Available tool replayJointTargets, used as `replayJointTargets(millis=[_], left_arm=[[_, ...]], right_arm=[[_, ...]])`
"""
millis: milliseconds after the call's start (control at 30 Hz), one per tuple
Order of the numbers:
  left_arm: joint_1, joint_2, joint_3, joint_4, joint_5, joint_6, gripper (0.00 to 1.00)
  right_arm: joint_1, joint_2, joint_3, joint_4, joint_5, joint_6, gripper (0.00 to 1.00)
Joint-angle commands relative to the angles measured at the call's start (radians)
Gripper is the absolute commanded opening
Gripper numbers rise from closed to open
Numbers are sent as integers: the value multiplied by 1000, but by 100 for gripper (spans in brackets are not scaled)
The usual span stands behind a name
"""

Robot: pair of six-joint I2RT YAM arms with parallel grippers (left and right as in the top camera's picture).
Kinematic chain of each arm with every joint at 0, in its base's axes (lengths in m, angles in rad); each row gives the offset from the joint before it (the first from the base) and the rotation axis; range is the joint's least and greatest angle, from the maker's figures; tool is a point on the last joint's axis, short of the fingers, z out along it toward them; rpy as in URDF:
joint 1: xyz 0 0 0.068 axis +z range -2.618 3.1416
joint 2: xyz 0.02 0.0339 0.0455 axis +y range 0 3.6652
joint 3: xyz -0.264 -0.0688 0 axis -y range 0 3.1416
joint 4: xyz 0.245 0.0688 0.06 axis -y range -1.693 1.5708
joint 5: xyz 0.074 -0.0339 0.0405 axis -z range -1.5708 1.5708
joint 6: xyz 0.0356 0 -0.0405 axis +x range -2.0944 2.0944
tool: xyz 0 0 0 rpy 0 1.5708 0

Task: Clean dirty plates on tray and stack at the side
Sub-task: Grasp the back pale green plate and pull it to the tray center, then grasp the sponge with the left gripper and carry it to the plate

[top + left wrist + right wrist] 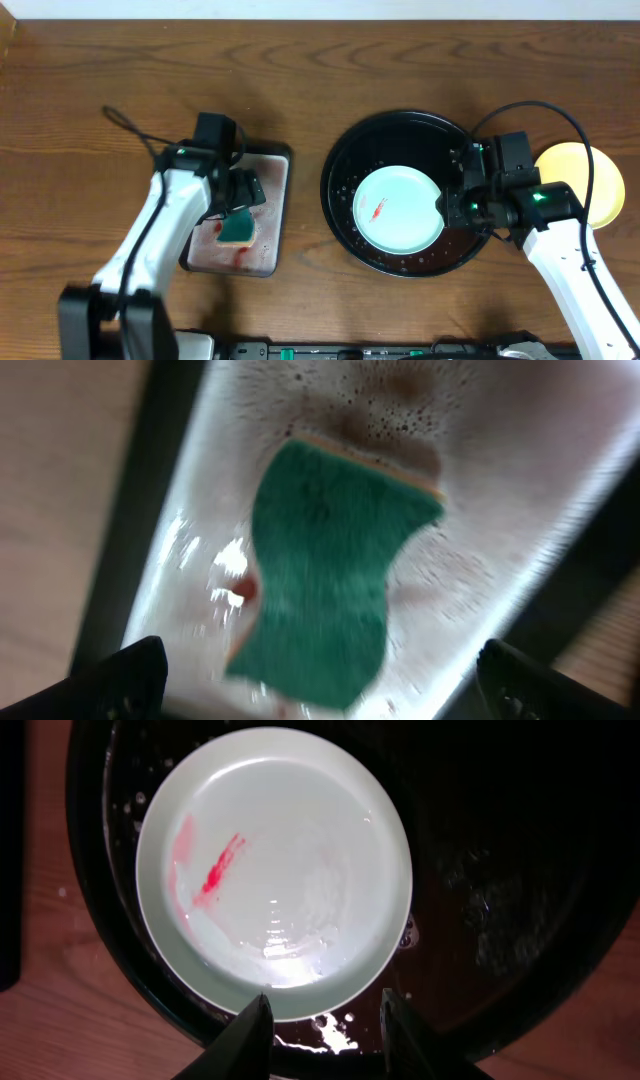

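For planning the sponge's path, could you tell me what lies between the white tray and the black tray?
Only bare wooden table, in the overhead view.

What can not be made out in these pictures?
- Left wrist view: blur smears the sponge and the small tray.
- Overhead: the right arm covers part of the yellow plate.
- Right wrist view: the bottom edge cuts off the right claw; a grip on the pale plate is unclear.

LEGIBLE TEXT: none | LABELS, BRANDS: none readable on the pale mint round plate, the glossy black round tray or the green sponge | NUMBERS, SIGNS: none readable in any view
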Motion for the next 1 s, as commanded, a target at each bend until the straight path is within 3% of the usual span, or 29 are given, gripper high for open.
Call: replayJointTargets(millis=[0,33,67,133,200,233,267,500,533,567,600,700,967], left_arm=[[4,123,-17,41,-17,145,91],[4,151,-17,57,-17,146,83],[4,180,-17,77,-17,155,65],[4,236,-17,122,-17,159,50],[4,281,-17,162,-17,159,28],[4,311,-17,186,-17,158,10],[4,318,-17,190,-17,158,8],[4,273,16,123,-16,158,7],[4,260,28,106,-12,158,17],[4,239,42,82,-8,158,34],[4,222,51,62,-5,158,43],[4,157,57,6,25,151,57],[3,107,-19,-113,62,120,57]], right_arm=[[13,-11,11,-9,-12,-18,33],[13,-11,11,-10,-13,-18,33],[13,-11,11,-11,-14,-18,33],[13,-11,11,-10,-16,-18,33],[13,-11,11,-9,-16,-18,33],[13,-11,11,-12,-16,-18,33],[13,-11,11,-14,-17,-18,33],[13,-11,11,-19,-19,-18,33],[13,-11,11,-19,-20,-18,33],[13,-11,11,-20,-20,-18,33],[13,-11,11,-19,-20,-18,33],[13,-11,11,-19,-20,-18,32],[13,-11,11,-19,-19,-18,33]])
